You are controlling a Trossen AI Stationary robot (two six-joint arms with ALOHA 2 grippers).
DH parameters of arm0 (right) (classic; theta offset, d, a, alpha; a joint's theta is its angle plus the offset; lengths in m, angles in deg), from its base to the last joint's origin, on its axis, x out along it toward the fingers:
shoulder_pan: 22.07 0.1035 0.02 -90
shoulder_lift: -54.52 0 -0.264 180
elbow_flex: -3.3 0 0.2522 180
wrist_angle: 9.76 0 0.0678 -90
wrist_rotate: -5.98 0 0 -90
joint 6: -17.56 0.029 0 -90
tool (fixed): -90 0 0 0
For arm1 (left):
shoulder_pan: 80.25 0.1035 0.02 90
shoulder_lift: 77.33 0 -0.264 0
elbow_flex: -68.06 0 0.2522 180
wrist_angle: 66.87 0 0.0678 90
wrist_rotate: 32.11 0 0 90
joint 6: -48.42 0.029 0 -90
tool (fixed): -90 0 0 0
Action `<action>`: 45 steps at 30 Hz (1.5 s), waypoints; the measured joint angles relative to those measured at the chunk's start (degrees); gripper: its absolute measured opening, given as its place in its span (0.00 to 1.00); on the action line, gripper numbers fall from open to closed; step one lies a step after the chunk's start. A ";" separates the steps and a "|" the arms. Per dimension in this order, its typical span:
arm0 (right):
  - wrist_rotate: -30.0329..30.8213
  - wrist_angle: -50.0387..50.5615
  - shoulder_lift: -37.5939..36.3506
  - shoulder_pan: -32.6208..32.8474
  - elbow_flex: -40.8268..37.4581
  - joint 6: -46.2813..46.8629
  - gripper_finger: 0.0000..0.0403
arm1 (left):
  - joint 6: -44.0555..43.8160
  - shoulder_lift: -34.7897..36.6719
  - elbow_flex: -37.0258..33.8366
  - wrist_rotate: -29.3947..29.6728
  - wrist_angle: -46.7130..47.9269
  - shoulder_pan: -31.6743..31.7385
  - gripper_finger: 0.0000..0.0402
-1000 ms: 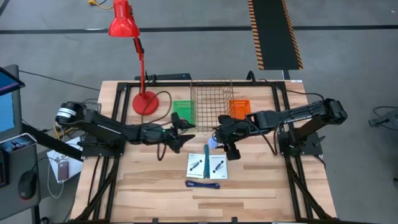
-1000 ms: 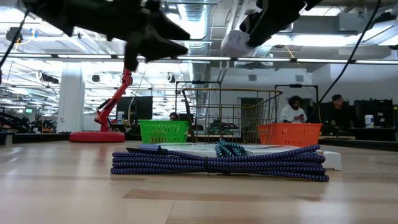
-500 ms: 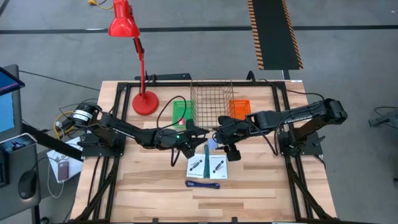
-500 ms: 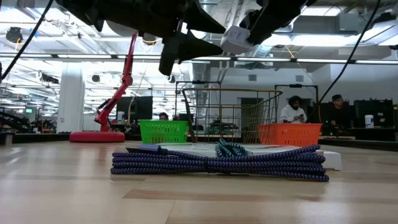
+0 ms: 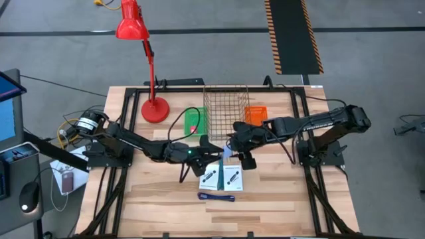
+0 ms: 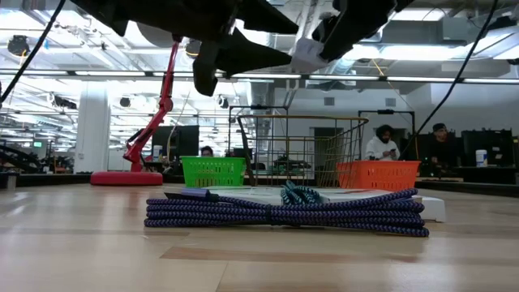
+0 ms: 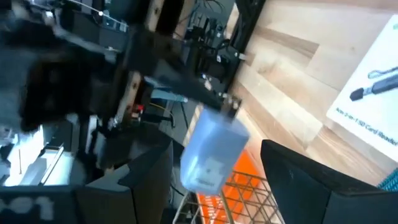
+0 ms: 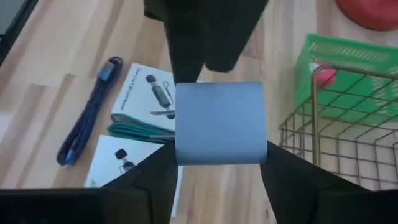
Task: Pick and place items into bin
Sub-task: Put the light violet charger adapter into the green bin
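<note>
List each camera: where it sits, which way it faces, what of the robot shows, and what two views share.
High view: overhead, facing down; both arms, wire basket.
Low view: table height, facing the room; blue-purple strap in front, arms overhead.
Left wrist view: on the left arm, facing the right gripper; own open fingers.
Right wrist view: on the right arm, facing the table; own fingers holding the pale blue square.
Shared: both wrist views show that square.

A pale blue square [image 8: 220,123], white cards [image 5: 222,176] printed with dark pens, a blue-purple strap [image 6: 284,214]. Green bin [image 5: 192,120], orange bin [image 5: 256,114], red lamp [image 5: 133,26].
</note>
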 joint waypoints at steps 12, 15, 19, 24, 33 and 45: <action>-2.46 -2.47 0.00 0.13 0.00 -0.57 0.47 | 0.31 0.00 0.00 -1.84 -0.24 -0.32 0.58; -3.36 -3.49 0.00 0.12 0.00 -1.00 0.47 | 1.11 0.00 0.00 -2.58 -1.48 -0.25 0.58; -3.65 -4.96 0.00 0.11 0.00 -1.11 0.50 | 2.37 0.02 0.00 -3.20 -2.10 -0.12 0.58; -3.89 -6.80 0.00 0.11 0.00 -2.08 0.48 | 2.92 0.02 0.00 -4.10 -2.30 -0.08 0.58; -3.94 -8.24 0.00 0.11 0.00 -2.99 0.51 | -0.19 0.02 -0.01 -4.03 -5.38 -0.10 0.52; -6.17 -8.47 -0.04 0.11 0.00 -2.16 0.51 | -1.92 -0.02 -0.08 -3.07 -5.11 -1.08 0.30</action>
